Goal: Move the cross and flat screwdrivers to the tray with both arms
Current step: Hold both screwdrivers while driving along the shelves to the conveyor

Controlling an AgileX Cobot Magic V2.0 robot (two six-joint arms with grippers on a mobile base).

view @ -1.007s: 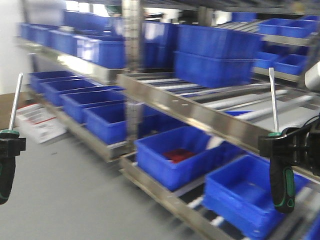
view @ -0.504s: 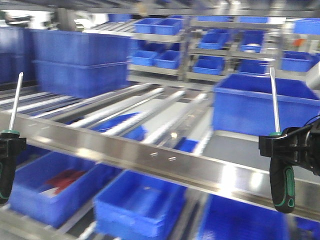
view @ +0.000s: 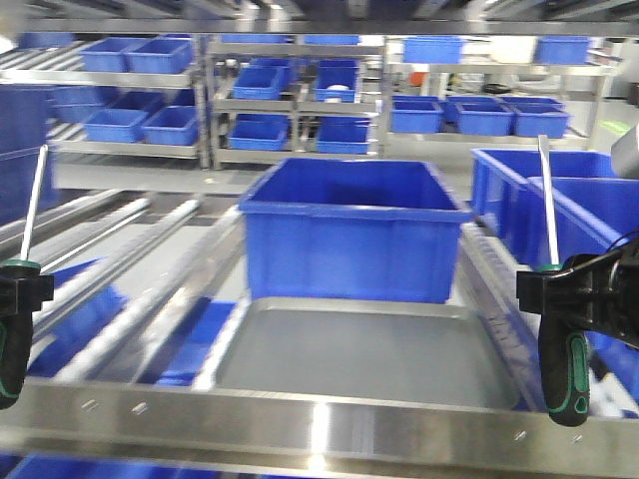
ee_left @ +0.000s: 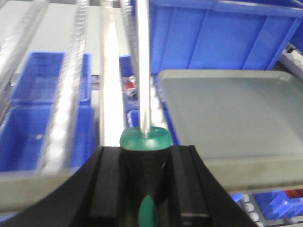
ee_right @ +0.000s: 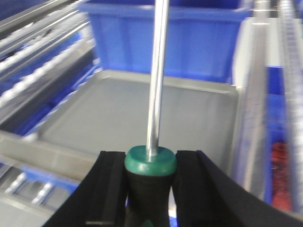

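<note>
A grey metal tray (view: 364,349) lies on the shelf ahead, in front of a blue bin (view: 351,228). My left gripper (view: 15,291) at the left edge is shut on a screwdriver (view: 24,244) with a black-green handle, shaft pointing up. My right gripper (view: 559,289) at the right is shut on a like screwdriver (view: 548,210), also upright. In the left wrist view the jaws (ee_left: 146,156) clamp the handle (ee_left: 145,142), with the tray (ee_left: 227,109) to the right. In the right wrist view the jaws (ee_right: 150,170) clamp the handle (ee_right: 150,163), with the tray (ee_right: 123,113) beyond. I cannot tell which tip is cross or flat.
A steel shelf rail (view: 319,429) runs across the front. Roller tracks (view: 110,259) lie left of the tray. More blue bins (view: 539,200) stand at the right and on racks (view: 250,100) behind.
The whole view has swung across the shelving, from rollers and bins to the grey tray, which is now centred ahead. Both grippers keep the same hold on their screwdrivers.
</note>
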